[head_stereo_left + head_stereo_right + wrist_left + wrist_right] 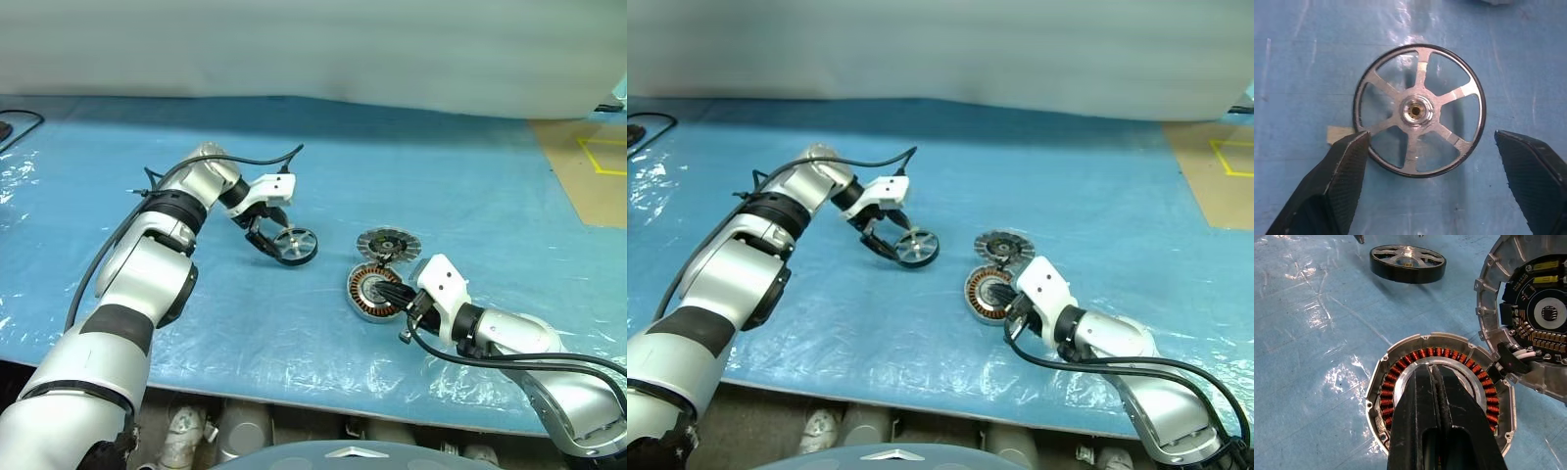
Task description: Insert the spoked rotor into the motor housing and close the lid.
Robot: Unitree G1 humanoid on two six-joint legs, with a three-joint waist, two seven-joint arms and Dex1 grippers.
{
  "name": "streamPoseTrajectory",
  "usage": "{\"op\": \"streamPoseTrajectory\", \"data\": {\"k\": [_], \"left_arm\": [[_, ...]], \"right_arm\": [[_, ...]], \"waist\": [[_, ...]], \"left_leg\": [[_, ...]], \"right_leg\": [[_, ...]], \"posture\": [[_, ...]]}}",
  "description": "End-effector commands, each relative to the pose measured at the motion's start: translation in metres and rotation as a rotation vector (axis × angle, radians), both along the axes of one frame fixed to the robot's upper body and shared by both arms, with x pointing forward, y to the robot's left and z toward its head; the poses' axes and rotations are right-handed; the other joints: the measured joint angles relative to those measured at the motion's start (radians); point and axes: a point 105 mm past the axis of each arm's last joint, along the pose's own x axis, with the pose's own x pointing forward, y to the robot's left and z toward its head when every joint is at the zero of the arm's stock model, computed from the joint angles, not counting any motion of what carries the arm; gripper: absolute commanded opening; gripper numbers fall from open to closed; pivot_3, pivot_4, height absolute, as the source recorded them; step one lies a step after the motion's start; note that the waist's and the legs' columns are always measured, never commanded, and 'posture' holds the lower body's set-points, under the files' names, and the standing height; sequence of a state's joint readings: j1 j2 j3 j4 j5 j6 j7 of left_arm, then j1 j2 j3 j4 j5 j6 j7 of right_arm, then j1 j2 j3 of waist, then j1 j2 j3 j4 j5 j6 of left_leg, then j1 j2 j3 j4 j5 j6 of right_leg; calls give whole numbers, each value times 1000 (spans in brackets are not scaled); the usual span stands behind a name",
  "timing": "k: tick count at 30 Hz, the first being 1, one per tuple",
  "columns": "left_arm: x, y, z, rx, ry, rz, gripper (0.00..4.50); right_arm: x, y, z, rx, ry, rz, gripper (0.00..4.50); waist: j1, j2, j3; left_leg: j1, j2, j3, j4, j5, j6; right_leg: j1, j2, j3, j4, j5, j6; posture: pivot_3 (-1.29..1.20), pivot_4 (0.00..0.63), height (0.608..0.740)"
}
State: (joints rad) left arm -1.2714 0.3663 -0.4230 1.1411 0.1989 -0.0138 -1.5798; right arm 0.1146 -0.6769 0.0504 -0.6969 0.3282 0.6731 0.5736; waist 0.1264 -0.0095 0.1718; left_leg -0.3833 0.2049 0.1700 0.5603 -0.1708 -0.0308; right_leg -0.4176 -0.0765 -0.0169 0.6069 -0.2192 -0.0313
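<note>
Working outward from the robot, the right gripper comes first: its jaws are pressed together, empty, with the tips resting in or just over the open centre of the motor housing, which lies flat on the blue plastic-covered surface with its ring of copper windings facing up. That looks like a bracing hold, and it is worth keeping there only until the rotor arrives, since the shut fingers sit right where the rotor has to drop. Just beyond the housing, touching or nearly touching its rim, lies the lid, inner face up, with short wires running between the two. Farther out and to the left, well apart from the housing, is the spoked rotor, and the left gripper hangs over it with its jaws spread wide on either side of the rim, holding nothing. The step in hand appears to be picking the rotor up: the jaws should centre on the wheel, close on its hub with the fingers inside the rim, and keep it level so it can go straight down over the hub. Whether the rotor lies flat or is tipped on edge is hard to say; from the head cameras it seems tilted. The housing's hub is covered by the right fingers, and the lid is cut off at the edge of the right wrist view.
</note>
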Motion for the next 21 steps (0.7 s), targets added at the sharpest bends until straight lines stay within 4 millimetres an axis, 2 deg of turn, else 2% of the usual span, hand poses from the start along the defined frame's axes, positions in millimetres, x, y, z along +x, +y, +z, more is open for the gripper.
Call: {"op": "streamPoseTrajectory", "data": {"k": [1,6,12,15,17,21], "left_arm": [[2,-8,12,-19,-46,-34,4312],[1,-22,2,-36,-49,-46,4312],[3,-23,-4,-19,-44,-16,4312],[3,-22,-3,-16,-42,-17,3748],[3,-22,-3,-10,-46,-18,3085],[3,-24,-5,-10,-48,-28,3085]], "right_arm": [[-3,3,9,-8,-42,26,0],[-5,4,8,-10,-38,26,0],[-8,3,6,-13,-32,16,0],[-9,3,4,-15,-29,9,0],[-10,4,4,-14,-27,8,0],[-11,3,2,-17,-24,4,0]], "waist": [[0,0,0],[0,0,0],[-1,0,0],[1,0,0],[1,0,0],[1,0,0]], "left_leg": [[0,0,0,0,0,0],[0,0,0,0,0,0],[0,0,0,0,0,0],[0,0,0,0,0,0],[0,0,0,0,0,0],[0,0,0,0,0,0]], "right_leg": [[0,0,0,0,0,0],[0,0,0,0,0,0],[0,0,0,0,0,0],[0,0,0,0,0,0],[0,0,0,0,0,0],[0,0,0,0,0,0]], "posture": [[0,150,740],[0,150,740],[0,150,740],[0,150,740],[0,150,740],[0,150,740]]}}
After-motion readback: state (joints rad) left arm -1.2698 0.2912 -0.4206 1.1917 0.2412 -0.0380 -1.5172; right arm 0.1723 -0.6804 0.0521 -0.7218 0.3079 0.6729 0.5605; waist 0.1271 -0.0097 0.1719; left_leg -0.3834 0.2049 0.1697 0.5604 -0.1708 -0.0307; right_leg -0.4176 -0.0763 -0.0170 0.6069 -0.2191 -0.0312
